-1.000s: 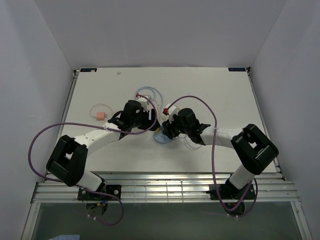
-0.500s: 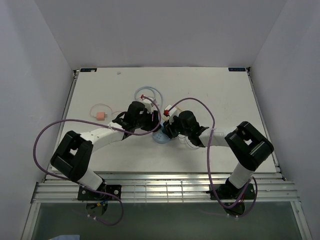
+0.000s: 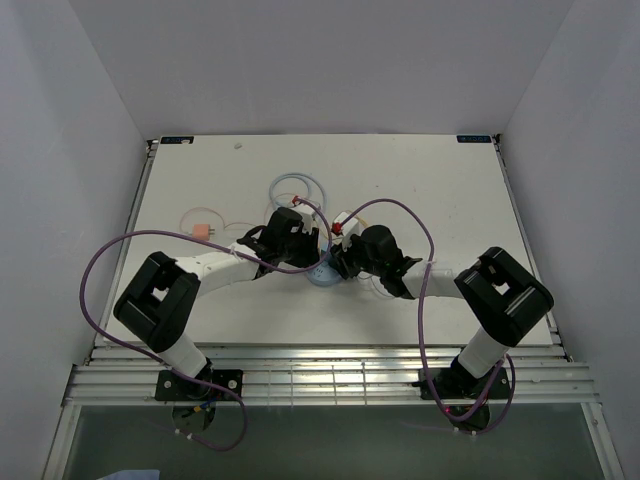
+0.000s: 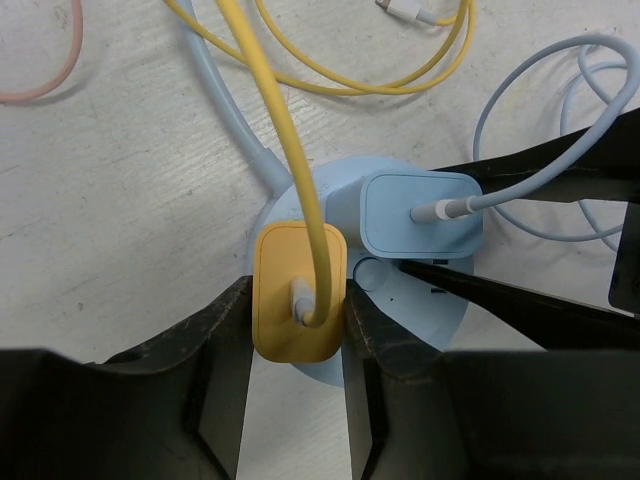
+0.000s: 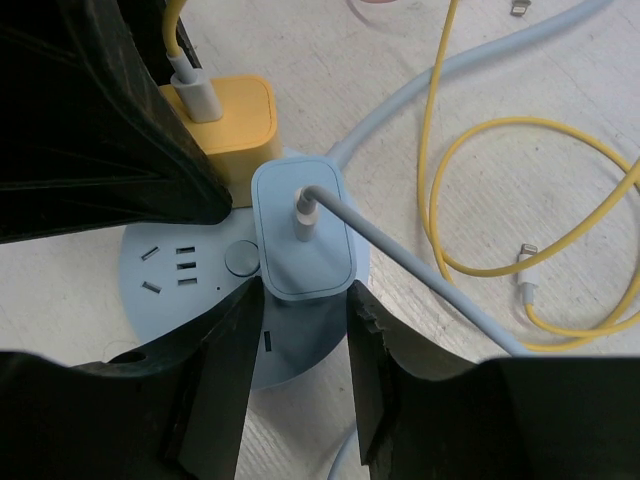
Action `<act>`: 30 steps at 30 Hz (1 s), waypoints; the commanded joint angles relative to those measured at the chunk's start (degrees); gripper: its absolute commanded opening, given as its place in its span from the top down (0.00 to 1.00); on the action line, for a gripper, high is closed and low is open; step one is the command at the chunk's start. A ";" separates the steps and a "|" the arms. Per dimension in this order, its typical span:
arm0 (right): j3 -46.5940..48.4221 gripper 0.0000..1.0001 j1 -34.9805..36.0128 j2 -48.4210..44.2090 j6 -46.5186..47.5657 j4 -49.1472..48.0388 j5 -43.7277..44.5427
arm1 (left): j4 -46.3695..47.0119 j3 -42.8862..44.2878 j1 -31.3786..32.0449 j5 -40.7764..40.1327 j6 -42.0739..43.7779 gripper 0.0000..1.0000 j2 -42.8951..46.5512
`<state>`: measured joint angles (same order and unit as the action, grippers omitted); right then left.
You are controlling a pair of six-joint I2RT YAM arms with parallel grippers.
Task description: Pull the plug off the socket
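The table (image 3: 450, 190) lay open beyond and outboard of both grippers, which met nose to nose. Between them sat the socket (image 4: 425, 315), mostly hidden from above. The left gripper (image 4: 298, 305) pinched the yellow plug (image 4: 280, 335). The right gripper (image 5: 305, 305) straddled the blue plug (image 5: 320, 265). Both plugs were seated. Loose cords (image 4: 265, 100) crowded just ahead.
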<state>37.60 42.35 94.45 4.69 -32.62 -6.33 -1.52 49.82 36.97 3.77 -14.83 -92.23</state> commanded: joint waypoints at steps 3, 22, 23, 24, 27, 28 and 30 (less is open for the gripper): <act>-1.48 0.55 -0.07 -1.29 1.20 5.64 3.25 | -2.00 1.59 0.64 -2.36 0.24 0.71 1.43; -0.60 0.60 0.81 2.75 1.02 -6.57 -1.85 | -3.67 3.88 5.92 -8.34 4.55 1.00 -1.99; -0.60 0.61 0.81 2.84 0.85 -7.88 -2.02 | -3.75 3.70 6.09 -8.51 4.89 1.00 -2.17; -0.60 0.61 0.81 2.93 0.67 -8.51 -2.11 | -3.67 3.62 6.18 -8.69 5.07 1.00 -2.26; -0.52 0.62 0.72 3.72 0.23 -10.62 -2.37 | -3.75 3.62 6.80 -9.48 5.86 1.00 -2.78; -0.43 0.62 0.72 4.07 -0.03 -11.14 -2.46 | -3.84 3.70 7.15 -9.74 6.04 1.00 -3.05; -1.12 0.62 0.72 4.07 -0.38 -13.68 -3.43 | -3.75 3.62 7.41 -10.18 6.22 1.00 -3.14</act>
<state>37.52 42.39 97.58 5.26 -39.31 -6.28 -4.21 52.86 42.54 -7.77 -9.43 -94.08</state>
